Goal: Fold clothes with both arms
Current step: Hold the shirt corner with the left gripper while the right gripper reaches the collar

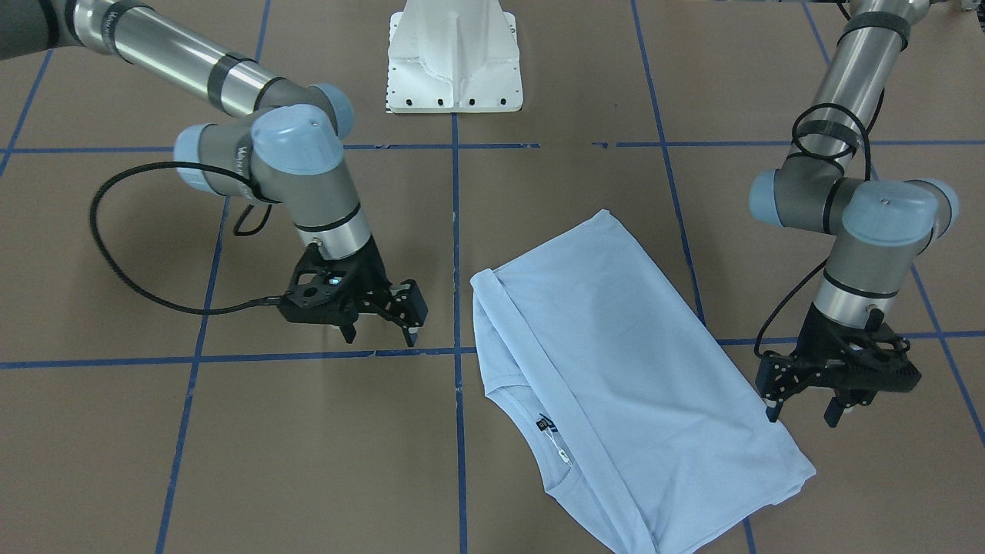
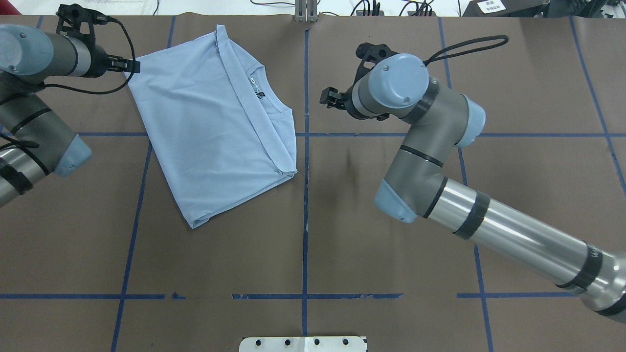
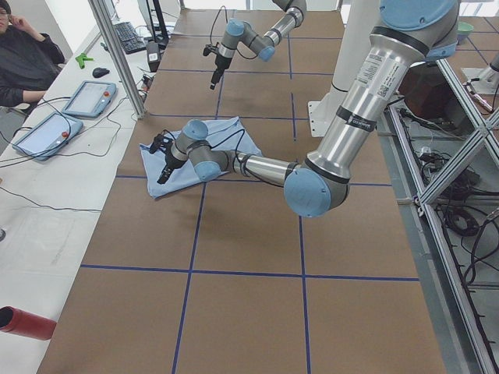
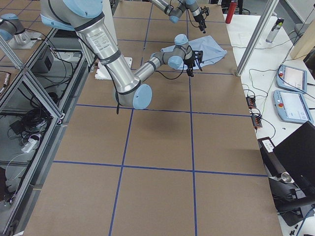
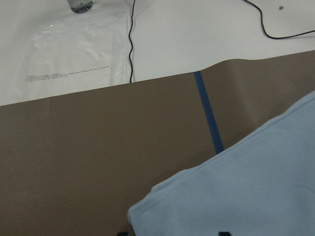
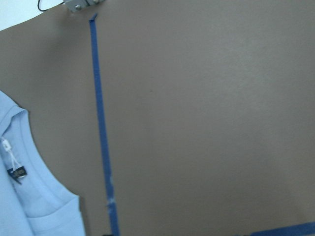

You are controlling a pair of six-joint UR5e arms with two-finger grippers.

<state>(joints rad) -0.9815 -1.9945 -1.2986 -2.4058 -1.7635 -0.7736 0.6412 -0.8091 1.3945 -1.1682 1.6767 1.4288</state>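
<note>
The light blue T-shirt (image 1: pixel 616 369) (image 2: pixel 215 127) lies folded lengthwise on the brown table, tilted, with the collar and dark neck label (image 1: pixel 546 423) (image 6: pixel 17 172) facing up. My left gripper (image 1: pixel 804 415) (image 2: pixel 129 65) hangs open just above the shirt's edge near one corner; in the left wrist view that corner (image 5: pixel 236 196) lies between the fingertips. My right gripper (image 1: pixel 381 336) (image 2: pixel 330 98) is open over bare table, a short way from the collar side of the shirt, holding nothing. The palm-tree print is hidden.
The white pedestal base (image 1: pixel 454 61) stands at the robot's side of the table. Blue tape lines (image 2: pixel 305 195) cross the brown surface. Beside the far table edge are teach pendants (image 3: pixel 90 97), a metal post (image 3: pixel 117 54) and a seated person (image 3: pixel 23 54).
</note>
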